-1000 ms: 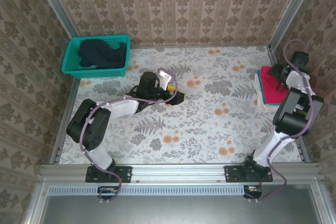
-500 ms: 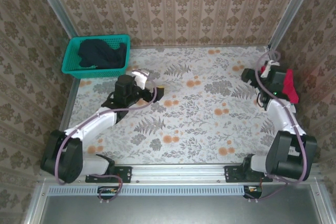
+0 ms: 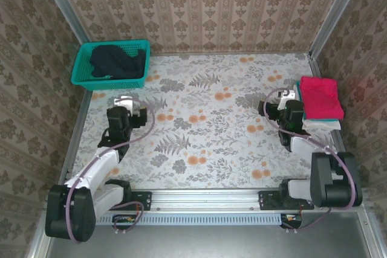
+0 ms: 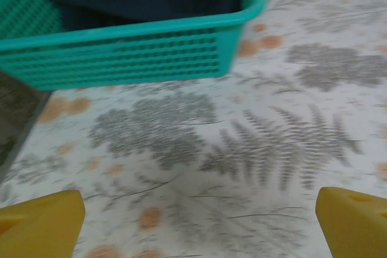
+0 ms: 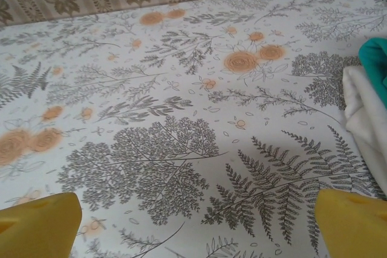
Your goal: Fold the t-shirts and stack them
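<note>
Overhead view. The table (image 3: 211, 131), covered in a floral fern print, runs from the arm bases at the bottom of the frame to the papered wall at the top.

A teal basket (image 3: 109, 81) sits in the upper left corner of the table. The dark shirt (image 3: 118, 61) lies crumpled inside it.

At the right edge of the frame, a little above mid-height, lies a folded stack. The red shirt (image 3: 321, 96) is on top, flat and squared. The teal shirt (image 3: 326, 124) is beneath it, showing as a teal edge over a white cloth along the lower side of the stack.

The left arm reaches up the left side of the frame, with its wrist below the basket and apart from it. The right arm bends in from the lower right, and its wrist stands just beside the left side of the stack.

Left wrist view. The left gripper (image 4: 196, 225) has its jaws spread wide and is holding nothing. One yellow finger (image 4: 39, 225) sits in each lower corner, with bare table between them. The basket fills the upper left, slightly blurred.

Right wrist view. The right gripper (image 5: 193, 225) is likewise released. Its fingers (image 5: 354, 222) stand in the two lower corners over bare cloth. The pale and teal folds of the stack enter at the right edge, clear of the fingers.
</note>
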### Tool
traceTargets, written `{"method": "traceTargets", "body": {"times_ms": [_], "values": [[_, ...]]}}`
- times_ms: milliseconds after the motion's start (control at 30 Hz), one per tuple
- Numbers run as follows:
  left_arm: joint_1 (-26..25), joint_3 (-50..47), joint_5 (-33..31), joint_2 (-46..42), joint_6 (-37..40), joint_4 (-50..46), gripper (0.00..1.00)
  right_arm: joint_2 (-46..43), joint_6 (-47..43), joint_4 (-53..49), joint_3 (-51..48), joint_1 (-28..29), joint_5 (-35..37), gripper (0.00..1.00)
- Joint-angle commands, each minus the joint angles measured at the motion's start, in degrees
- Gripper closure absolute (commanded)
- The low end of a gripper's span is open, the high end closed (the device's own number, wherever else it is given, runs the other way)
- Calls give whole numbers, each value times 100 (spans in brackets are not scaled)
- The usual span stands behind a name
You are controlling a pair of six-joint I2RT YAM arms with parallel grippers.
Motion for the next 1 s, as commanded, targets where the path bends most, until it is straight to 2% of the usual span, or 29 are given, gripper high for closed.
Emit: {"method": "traceTargets", "body": {"times_ms": [0, 67, 167, 300, 433, 467, 567, 967], "values": [[533, -307, 191, 292, 236, 949, 0, 429, -150, 1331, -203, 187, 273, 0], [795, -380, 605, 709, 264, 1596, 0, 742, -195, 1590, -212, 204, 223, 0], [886, -376, 824, 1384, 509, 2440, 0, 1148, -376, 1927, -213, 293, 45, 0], [941, -205, 1313, 1987, 282, 2965, 0, 1191, -541, 1900, -176, 433, 144, 0], [771, 154, 1049, 2795, 369, 2984, 0, 1176, -504, 1717, -89, 425, 203, 0], [757, 89, 997, 2984, 439, 3368, 0, 1193, -496, 1711, -88, 430, 216, 0], [719, 23, 708, 2962, 325, 3393, 0, 1192, -447, 1636, -46, 407, 278, 0], [717, 24, 699, 2961, 322, 3383, 0, 1199, -385, 1568, -7, 380, 352, 0]]}}
